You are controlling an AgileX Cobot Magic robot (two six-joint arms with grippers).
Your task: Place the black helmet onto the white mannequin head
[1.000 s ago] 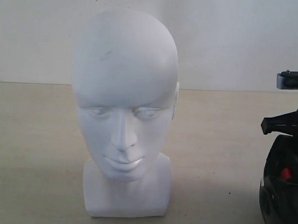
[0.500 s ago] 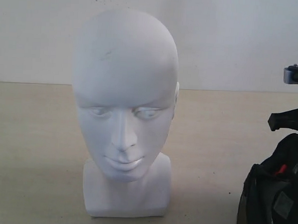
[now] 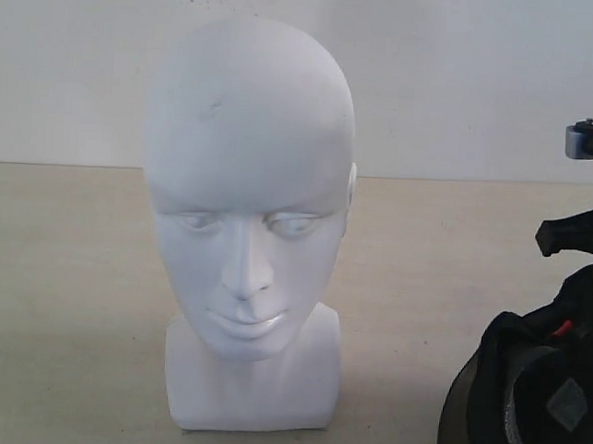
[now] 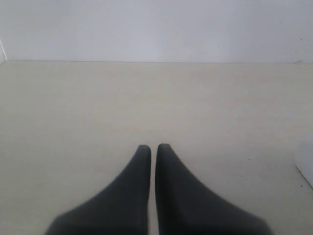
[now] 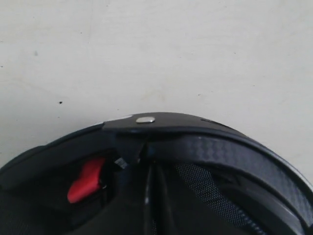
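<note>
Helmet [image 3: 511, 392] swinging further into view at lower right, opening now facing camera, likely tilting for lift. Head [image 3: 245, 219] standing upright on table [image 3: 64, 299], well apart. R gripper [image 5: 146, 156] clamping helmet rim. L gripper [image 4: 153, 149] pinched together, empty, idling.

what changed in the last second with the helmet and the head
The helmet, clamped at its rim by the shut right gripper, swung left, further into the exterior view, and tipped so its padded inside shows. The arm above it rose slightly. The head stayed put.
</note>
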